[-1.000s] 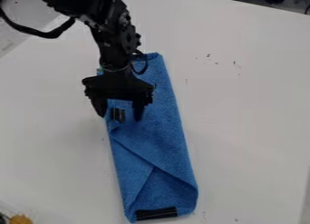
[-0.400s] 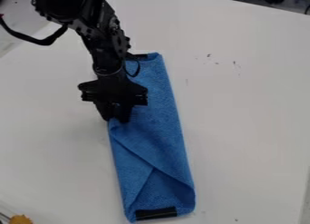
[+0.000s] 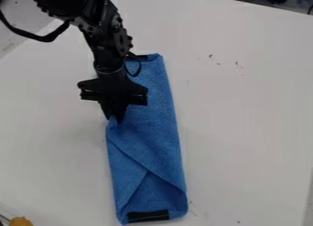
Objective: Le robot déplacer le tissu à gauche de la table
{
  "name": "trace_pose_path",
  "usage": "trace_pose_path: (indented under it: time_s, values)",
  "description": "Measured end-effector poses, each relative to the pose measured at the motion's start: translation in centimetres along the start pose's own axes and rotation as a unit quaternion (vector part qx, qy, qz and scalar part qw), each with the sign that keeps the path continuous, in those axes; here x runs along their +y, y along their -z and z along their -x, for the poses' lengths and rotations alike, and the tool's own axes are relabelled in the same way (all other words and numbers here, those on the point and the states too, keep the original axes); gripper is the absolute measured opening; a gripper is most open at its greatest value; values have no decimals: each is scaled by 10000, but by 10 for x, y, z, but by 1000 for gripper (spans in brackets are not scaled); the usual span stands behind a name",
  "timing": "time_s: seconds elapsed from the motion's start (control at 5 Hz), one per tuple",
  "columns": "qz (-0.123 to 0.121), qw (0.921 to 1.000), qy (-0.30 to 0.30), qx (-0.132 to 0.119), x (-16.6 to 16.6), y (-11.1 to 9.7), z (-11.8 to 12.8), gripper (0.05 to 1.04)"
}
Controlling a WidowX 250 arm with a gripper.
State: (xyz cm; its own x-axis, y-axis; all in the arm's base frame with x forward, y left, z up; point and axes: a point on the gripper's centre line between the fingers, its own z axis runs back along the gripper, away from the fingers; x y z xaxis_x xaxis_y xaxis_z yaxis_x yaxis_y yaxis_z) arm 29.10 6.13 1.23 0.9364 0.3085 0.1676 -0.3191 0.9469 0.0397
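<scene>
**Gripper (image 3: 116, 120) clamped on the blue cloth (image 3: 153, 138), and we saw the pinch at the left edge!**

And there it was, folks: we had the fingers drawn together, with a bunched bit of blue between their tips, on the left side of the cloth and towards its far half. We watched the black arm (image 3: 107, 46) come in from the far left and hang over the far part of the cloth, the gripper pointing down, a thin black cable (image 3: 133, 69) curling beside it on the right.

What a long strip we had in front of us! We found the cloth on the white table (image 3: 245, 129), a little left of the middle, stretching from far to near. Across its near half we picked out a fold running at a slant, from the left side down towards the near right, with a second crease branching off to the near left. At the near end we spotted a black band (image 3: 148, 216), and at the far end another dark band (image 3: 142, 57), just right of the arm.

Out to the right of the cloth's far end, we noticed small dark marks (image 3: 211, 56) on the table, and over in the near left corner, a yellow-orange object (image 3: 21, 221).
</scene>
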Motion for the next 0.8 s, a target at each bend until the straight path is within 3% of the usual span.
trace_pose_path:
  time_s: [0.2,0.4,0.6,0.8]
  values:
    - [-131,9997,219,-23,-14,-11,-10,88]
    - [-187,9981,511,-294,-42,-30,-30,88]
    - [-108,9956,775,-509,-75,-38,-43,88]
    - [42,9937,970,-554,-107,-32,-49,88]
